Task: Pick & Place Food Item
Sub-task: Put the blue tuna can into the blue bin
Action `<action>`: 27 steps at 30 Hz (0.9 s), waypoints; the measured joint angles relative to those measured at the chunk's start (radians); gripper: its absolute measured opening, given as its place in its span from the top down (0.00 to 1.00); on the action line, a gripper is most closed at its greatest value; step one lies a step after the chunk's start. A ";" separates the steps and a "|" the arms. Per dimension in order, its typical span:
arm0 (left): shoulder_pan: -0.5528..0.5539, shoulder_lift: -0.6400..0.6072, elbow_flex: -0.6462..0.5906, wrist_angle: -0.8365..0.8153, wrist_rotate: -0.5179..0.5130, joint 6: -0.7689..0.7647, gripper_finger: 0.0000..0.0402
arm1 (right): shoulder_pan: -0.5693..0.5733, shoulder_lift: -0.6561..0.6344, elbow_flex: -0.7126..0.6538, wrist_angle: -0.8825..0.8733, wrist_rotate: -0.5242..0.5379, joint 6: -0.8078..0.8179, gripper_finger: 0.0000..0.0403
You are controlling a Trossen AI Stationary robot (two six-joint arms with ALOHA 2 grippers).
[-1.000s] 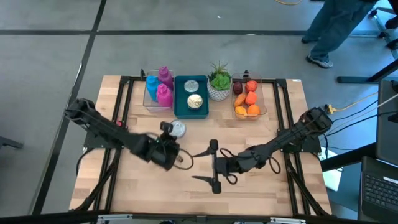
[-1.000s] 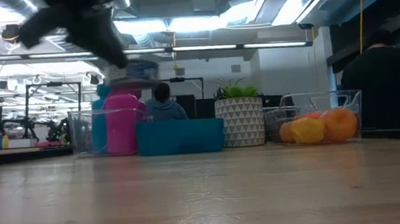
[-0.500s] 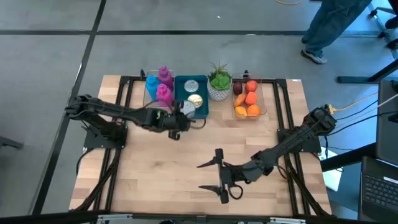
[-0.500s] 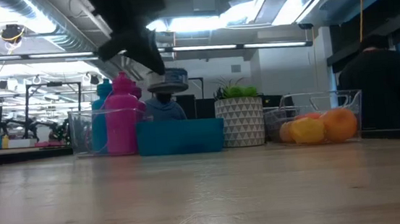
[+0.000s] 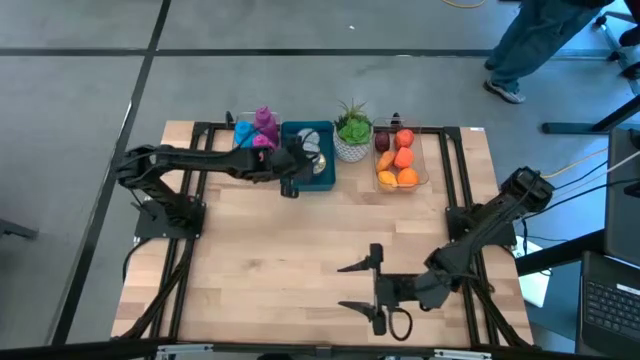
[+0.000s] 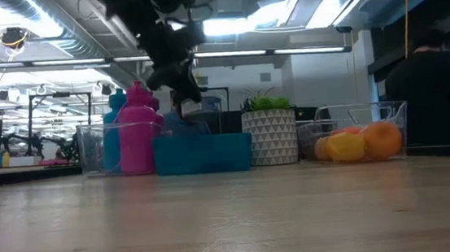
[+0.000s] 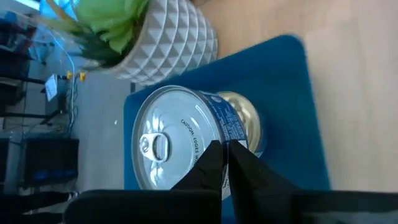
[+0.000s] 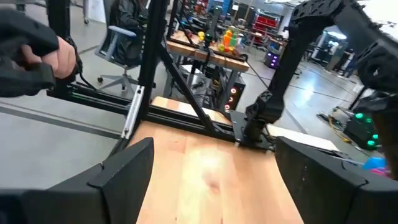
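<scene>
**Three cans crowding one tray: a thin pinch is carrying the risk**

Nearest the front edge of the wooden table [image 5: 300, 250], the right gripper [image 5: 358, 288] is waiting with its fingers spread wide and nothing between them. It is sitting well apart from the work, with bare boards lying between it and the back row, so most of the open room is lying there.

Farther back, the left gripper [image 7: 222, 148] is reaching over the teal rectangular tray [image 5: 322, 184]. Its fingers are closed tight on the rim of the silver pull-tab food can with a blue label [image 7: 174, 143]. The can is hanging tilted over the tray, just above the gold-lidded one of two cans already lying inside.

That narrow rim hold is probably the weak point. The can is likely swinging or slipping if the wrist is moving sharply. A release from here is risking a landing on the gold-lidded can, a tip, or a roll toward the tray wall.

Room is tightening at the back. The white faceted pot with a green plant [image 5: 352, 140] is standing just beside the tray on one side. The pink and blue bottles [image 5: 262, 128] are standing just beside it on the other, near the left arm's path. The clear bin of orange fruit [image 5: 428, 160] is sitting beyond the pot.
</scene>
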 joint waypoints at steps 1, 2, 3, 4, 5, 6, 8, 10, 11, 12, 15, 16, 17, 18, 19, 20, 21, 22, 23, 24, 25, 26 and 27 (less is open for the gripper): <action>0.011 0.010 0.000 0.006 0.002 0.008 1.00 | 0.007 -0.011 0.000 -0.012 0.014 0.000 0.18; 0.019 0.023 0.000 0.017 0.002 0.015 1.00 | 0.012 -0.019 0.000 -0.022 0.024 0.000 0.18; 0.026 0.035 0.000 0.028 0.003 0.021 1.00 | 0.018 -0.027 0.000 -0.032 0.032 -0.002 0.18; 0.035 0.046 0.000 0.036 0.004 0.028 1.00 | 0.022 -0.036 0.000 -0.048 0.038 -0.004 0.18; 0.043 0.058 0.000 0.045 0.004 0.033 1.00 | 0.022 -0.045 0.000 -0.067 0.042 -0.003 0.18; 0.048 0.070 0.000 0.056 0.006 0.038 1.00 | 0.023 -0.053 0.000 -0.088 0.052 0.001 0.18; 0.061 0.086 0.000 0.073 0.018 0.043 1.00 | 0.023 -0.067 0.000 -0.140 0.084 0.014 0.18; 0.074 0.102 0.000 0.094 0.035 0.048 1.00 | 0.022 -0.080 0.000 -0.200 0.125 0.033 0.18; 0.082 0.108 0.000 0.099 0.041 0.051 1.00 | 0.022 -0.084 0.000 -0.220 0.144 0.041 0.18; 0.089 0.116 0.000 0.106 0.046 0.052 1.00 | 0.022 -0.089 0.000 -0.242 0.158 0.049 0.18; 0.113 0.137 0.000 0.122 0.068 0.059 1.00 | 0.022 -0.103 0.000 -0.278 0.170 0.053 0.18; 0.120 0.143 0.000 0.126 0.077 0.060 1.00 | 0.022 -0.109 0.000 -0.291 0.170 0.053 0.18; 0.126 0.149 0.000 0.134 0.083 0.060 1.00 | 0.022 -0.114 0.000 -0.302 0.170 0.053 0.18; 0.133 0.152 0.000 0.140 0.088 0.061 1.00 | 0.022 -0.119 0.000 -0.308 0.170 0.053 0.18; 0.139 0.157 0.000 0.143 0.090 0.061 1.00 | 0.022 -0.125 0.000 -0.318 0.170 0.053 0.18; 0.144 0.162 0.000 0.145 0.090 0.062 1.00 | 0.022 -0.131 0.000 -0.329 0.170 0.053 0.18; 0.149 0.166 0.000 0.149 0.090 0.066 1.00 | 0.022 -0.136 0.000 -0.338 0.170 0.053 0.18; 0.156 0.168 0.000 0.151 0.099 0.068 1.00 | 0.022 -0.142 0.000 -0.346 0.170 0.053 0.18; 0.162 0.171 0.000 0.154 0.114 0.069 1.00 | 0.022 -0.147 0.000 -0.355 0.170 0.053 0.18; 0.168 0.176 0.000 0.167 0.122 0.069 1.00 | 0.022 -0.152 0.000 -0.363 0.172 0.053 0.18; 0.173 0.181 0.001 0.180 0.128 0.072 1.00 | 0.022 -0.156 0.000 -0.368 0.180 0.053 0.18; 0.180 0.183 0.001 0.181 0.134 0.075 1.00 | 0.022 -0.158 0.000 -0.372 0.189 0.053 0.18; 0.185 0.184 0.001 0.178 0.134 0.080 1.00 | 0.022 -0.159 0.000 -0.373 0.197 0.053 0.18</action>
